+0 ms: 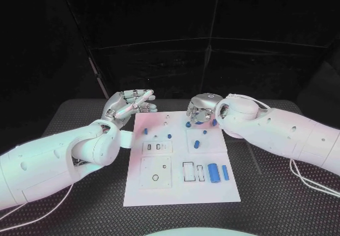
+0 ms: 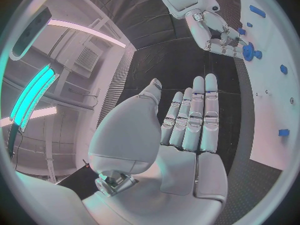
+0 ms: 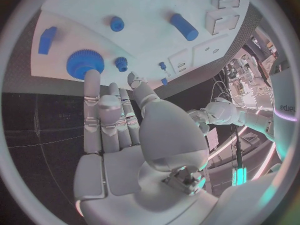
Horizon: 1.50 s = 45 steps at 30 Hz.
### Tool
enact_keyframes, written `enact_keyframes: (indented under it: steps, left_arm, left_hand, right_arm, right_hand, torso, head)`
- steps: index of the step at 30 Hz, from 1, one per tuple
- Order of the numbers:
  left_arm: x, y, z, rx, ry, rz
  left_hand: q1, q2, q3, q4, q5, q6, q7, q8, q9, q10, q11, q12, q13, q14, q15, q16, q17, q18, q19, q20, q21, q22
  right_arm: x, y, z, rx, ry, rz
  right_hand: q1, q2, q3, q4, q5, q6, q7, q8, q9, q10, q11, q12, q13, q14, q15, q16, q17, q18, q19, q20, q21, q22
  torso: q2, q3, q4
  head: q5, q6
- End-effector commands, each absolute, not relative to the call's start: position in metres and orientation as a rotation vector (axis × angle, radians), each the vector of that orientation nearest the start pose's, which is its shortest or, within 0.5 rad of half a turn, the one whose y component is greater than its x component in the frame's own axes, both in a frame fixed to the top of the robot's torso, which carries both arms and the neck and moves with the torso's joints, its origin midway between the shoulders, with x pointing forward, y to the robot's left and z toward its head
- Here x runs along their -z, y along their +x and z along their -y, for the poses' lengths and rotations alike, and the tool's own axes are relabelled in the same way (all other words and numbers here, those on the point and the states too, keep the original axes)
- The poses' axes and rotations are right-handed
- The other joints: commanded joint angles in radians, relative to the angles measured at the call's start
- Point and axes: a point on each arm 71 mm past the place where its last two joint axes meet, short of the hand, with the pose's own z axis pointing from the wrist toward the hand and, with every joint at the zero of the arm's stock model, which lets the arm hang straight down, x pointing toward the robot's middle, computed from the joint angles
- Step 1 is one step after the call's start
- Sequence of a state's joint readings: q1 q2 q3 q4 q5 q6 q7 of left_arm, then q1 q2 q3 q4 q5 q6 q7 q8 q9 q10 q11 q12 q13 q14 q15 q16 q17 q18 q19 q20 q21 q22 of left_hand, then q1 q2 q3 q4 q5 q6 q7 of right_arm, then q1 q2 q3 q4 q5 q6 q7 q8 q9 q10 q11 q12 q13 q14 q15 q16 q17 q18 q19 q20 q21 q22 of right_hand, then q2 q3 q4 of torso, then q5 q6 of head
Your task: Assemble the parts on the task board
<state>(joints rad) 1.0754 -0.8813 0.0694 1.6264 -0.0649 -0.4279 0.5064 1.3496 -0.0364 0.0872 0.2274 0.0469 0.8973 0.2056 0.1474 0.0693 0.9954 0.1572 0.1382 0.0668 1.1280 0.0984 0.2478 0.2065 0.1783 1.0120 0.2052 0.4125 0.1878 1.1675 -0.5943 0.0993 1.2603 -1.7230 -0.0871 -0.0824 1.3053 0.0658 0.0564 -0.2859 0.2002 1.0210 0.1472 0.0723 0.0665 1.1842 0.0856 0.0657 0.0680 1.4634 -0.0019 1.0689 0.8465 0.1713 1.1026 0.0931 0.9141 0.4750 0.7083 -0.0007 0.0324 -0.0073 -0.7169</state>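
right hand (image 3: 119,130) hovers over board's (image 1: 181,187) far edge, fingers apart, empty, fingertip just by the big gear (image 3: 84,63). left hand (image 1: 129,104) open, idle. reach step; next: close on gear.

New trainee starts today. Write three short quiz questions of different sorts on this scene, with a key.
1. True or false: the left hand holds a blue part.
2. Which hand reaches over the task board's far edge, beside the blue gear? A) left B) right C) both
3. Fill in: the two blue cylinders lie near the board's ____ edge, the side of the robot's right arm.

Key: 1 false, it is open, off the board's far left corner. 2 B, the right hand. 3 right.
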Motion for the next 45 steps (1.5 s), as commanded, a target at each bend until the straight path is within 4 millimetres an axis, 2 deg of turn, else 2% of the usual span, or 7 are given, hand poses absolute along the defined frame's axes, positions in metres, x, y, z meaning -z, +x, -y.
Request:
enact_keyframes:
  steps: [1, 7, 12, 20, 32, 36, 45]
  left_arm:
    - [0.177, 0.464, -0.205, 1.588, -1.062, -1.269]
    - [0.177, 0.463, -0.205, 1.590, -1.061, -1.270]
    - [0.177, 0.462, -0.205, 1.591, -1.061, -1.270]
    - [0.176, 0.462, -0.206, 1.591, -1.061, -1.270]
    - [0.176, 0.461, -0.207, 1.589, -1.061, -1.270]
    - [0.176, 0.461, -0.207, 1.590, -1.061, -1.270]
    - [0.176, 0.462, -0.207, 1.587, -1.062, -1.270]
  left_hand:
    - [0.012, -0.002, -0.005, -0.001, 0.001, 0.005, -0.001, -0.005, -0.001, 0.006, 0.000, -0.004, -0.001, 0.001, 0.002, -0.005, 0.001, 0.004, 0.007, -0.001, 0.007, 0.001]
    - [0.013, -0.002, -0.005, -0.001, 0.001, 0.005, -0.001, -0.006, -0.001, 0.005, 0.000, -0.005, -0.001, 0.000, 0.002, -0.006, 0.001, 0.004, 0.007, -0.001, 0.007, 0.001]
    - [0.014, -0.001, -0.005, -0.002, 0.001, 0.005, -0.001, -0.006, -0.001, 0.005, 0.000, -0.005, -0.001, -0.001, 0.003, -0.007, 0.002, 0.004, 0.007, -0.001, 0.007, 0.001]
    - [0.014, -0.001, -0.005, -0.003, 0.001, 0.005, 0.000, -0.007, -0.001, 0.005, 0.000, -0.006, -0.001, -0.001, 0.003, -0.007, 0.002, 0.004, 0.008, -0.001, 0.007, 0.000]
    - [0.017, -0.001, -0.006, -0.005, 0.001, 0.005, 0.000, -0.009, -0.002, 0.005, 0.001, -0.009, -0.001, -0.002, 0.003, -0.010, 0.003, 0.004, 0.008, -0.001, 0.006, 0.000]
    - [0.017, -0.001, -0.006, -0.005, 0.001, 0.005, 0.000, -0.009, -0.002, 0.005, 0.001, -0.009, -0.001, -0.002, 0.003, -0.010, 0.003, 0.004, 0.008, -0.001, 0.006, 0.000]
    - [0.019, 0.000, -0.006, -0.006, 0.001, 0.005, 0.001, -0.010, -0.002, 0.005, 0.001, -0.010, -0.001, -0.002, 0.003, -0.011, 0.004, 0.004, 0.008, -0.001, 0.006, -0.001]
  right_arm:
    - [0.181, 0.536, 0.141, -0.487, -0.445, -1.722]
    - [0.182, 0.537, 0.138, -0.486, -0.451, -1.728]
    - [0.184, 0.538, 0.136, -0.485, -0.456, -1.733]
    - [0.186, 0.541, 0.134, -0.483, -0.464, -1.749]
    - [0.190, 0.543, 0.133, -0.479, -0.473, -1.773]
    - [0.191, 0.543, 0.132, -0.480, -0.478, -1.780]
    - [0.191, 0.544, 0.131, -0.485, -0.479, -1.774]
  right_hand:
    - [-0.009, -0.004, 0.008, 0.001, 0.001, -0.006, 0.001, -0.006, 0.000, -0.010, 0.001, -0.002, 0.000, 0.041, 0.006, 0.022, 0.023, 0.009, -0.003, 0.001, 0.018, 0.020]
    - [-0.012, -0.005, 0.022, 0.001, 0.001, -0.006, 0.002, -0.006, 0.000, -0.011, 0.001, -0.002, 0.000, 0.041, 0.006, 0.059, 0.061, 0.005, 0.005, 0.002, 0.050, 0.056]
    - [-0.013, -0.003, 0.038, 0.001, 0.001, -0.002, 0.001, -0.005, 0.001, -0.008, 0.000, -0.001, 0.000, 0.043, 0.005, 0.100, 0.106, 0.000, 0.019, 0.002, 0.086, 0.101]
    - [-0.014, 0.001, 0.071, 0.001, 0.000, 0.008, 0.000, -0.003, 0.001, -0.001, 0.000, -0.001, 0.000, 0.043, 0.004, 0.141, 0.147, -0.006, 0.028, 0.001, 0.125, 0.145]
    - [-0.020, 0.005, 0.129, 0.002, -0.003, 0.034, -0.001, 0.001, 0.003, 0.012, -0.004, 0.000, 0.000, 0.040, 0.001, 0.183, 0.187, -0.012, 0.038, 0.002, 0.173, 0.199]
    - [-0.023, 0.005, 0.170, 0.004, -0.008, 0.051, -0.005, 0.003, 0.003, 0.025, -0.007, 0.000, 0.000, 0.038, -0.003, 0.200, 0.200, -0.015, 0.045, 0.001, 0.199, 0.228]
    - [-0.026, 0.003, 0.211, 0.006, -0.011, 0.070, -0.008, 0.005, 0.004, 0.040, -0.012, 0.001, 0.001, 0.035, -0.007, 0.211, 0.205, -0.018, 0.048, 0.002, 0.220, 0.252]
  torso:
    - [0.008, -0.0032, 0.0034]
    - [0.016, -0.0057, 0.0065]
    - [0.018, -0.0058, 0.0082]
    - [0.026, -0.0048, 0.0076]
    - [0.037, -0.0042, 0.0125]
    - [0.038, -0.0041, 0.0123]
    - [0.042, -0.0039, 0.0138]
  head:
    - [-0.001, -0.001]
    - [-0.005, -0.002]
    - [-0.007, -0.002]
    - [-0.004, -0.004]
    - [-0.005, -0.010]
    - [-0.005, -0.013]
    - [-0.005, -0.015]
